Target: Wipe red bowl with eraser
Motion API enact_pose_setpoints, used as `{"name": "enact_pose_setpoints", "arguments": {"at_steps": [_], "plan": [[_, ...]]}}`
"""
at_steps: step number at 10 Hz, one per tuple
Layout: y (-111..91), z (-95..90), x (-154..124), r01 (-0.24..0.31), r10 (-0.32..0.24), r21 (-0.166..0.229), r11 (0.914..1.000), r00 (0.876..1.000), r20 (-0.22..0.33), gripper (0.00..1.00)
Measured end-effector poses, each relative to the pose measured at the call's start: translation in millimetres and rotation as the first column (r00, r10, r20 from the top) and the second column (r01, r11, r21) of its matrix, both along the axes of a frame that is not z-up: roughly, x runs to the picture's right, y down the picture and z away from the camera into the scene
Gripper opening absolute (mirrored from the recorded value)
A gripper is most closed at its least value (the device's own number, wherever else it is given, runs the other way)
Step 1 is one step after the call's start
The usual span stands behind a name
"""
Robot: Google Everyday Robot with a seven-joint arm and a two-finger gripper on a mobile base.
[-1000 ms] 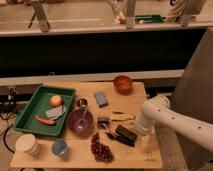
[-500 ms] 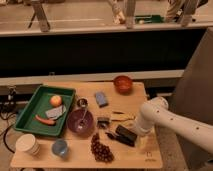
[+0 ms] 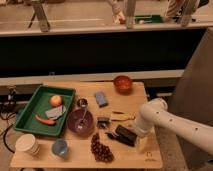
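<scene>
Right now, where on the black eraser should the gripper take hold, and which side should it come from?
Probably from above, across the narrow width near its middle. The eraser lies flat on the table, a long low block running diagonally, so its two long sides offer the best parallel faces. The gripper sits beside its right end, which is in view. Grapes crowd the front-left side, so a sideways approach looks poorer.

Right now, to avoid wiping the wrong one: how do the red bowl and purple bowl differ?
The red bowl is smaller and sits near the table's far edge; the purple bowl is larger, beside the tray. Both stand upright. The gripper is at the eraser.
</scene>
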State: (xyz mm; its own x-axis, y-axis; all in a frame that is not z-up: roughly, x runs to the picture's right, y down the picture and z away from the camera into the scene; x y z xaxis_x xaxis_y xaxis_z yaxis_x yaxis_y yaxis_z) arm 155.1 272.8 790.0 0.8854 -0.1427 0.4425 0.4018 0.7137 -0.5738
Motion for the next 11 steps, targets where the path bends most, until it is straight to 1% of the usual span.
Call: {"name": "enact_pose_setpoints", "arguments": {"at_steps": [1, 3, 5, 8, 11], "plan": [[-0.4, 0.2, 0.4, 0.001, -0.001, -0.001, 1.0, 1.0, 0.0, 0.8], [-0.9, 1.0, -2.1, 0.048, -0.047, -0.02, 0.9987, 0.999, 0.027, 0.8], [-2.9, 3.9, -5.5, 0.086, -0.085, -0.022, 0.996, 0.995, 0.059, 0.8], [-10.3, 8.9, -9.7, 0.125, -0.124, -0.002, 0.9921, 0.987, 0.098, 0.8], [-18.2, 12.2, -11.7, 0.147, -0.148, 0.021, 0.9889, 0.983, 0.106, 0.8]]}}
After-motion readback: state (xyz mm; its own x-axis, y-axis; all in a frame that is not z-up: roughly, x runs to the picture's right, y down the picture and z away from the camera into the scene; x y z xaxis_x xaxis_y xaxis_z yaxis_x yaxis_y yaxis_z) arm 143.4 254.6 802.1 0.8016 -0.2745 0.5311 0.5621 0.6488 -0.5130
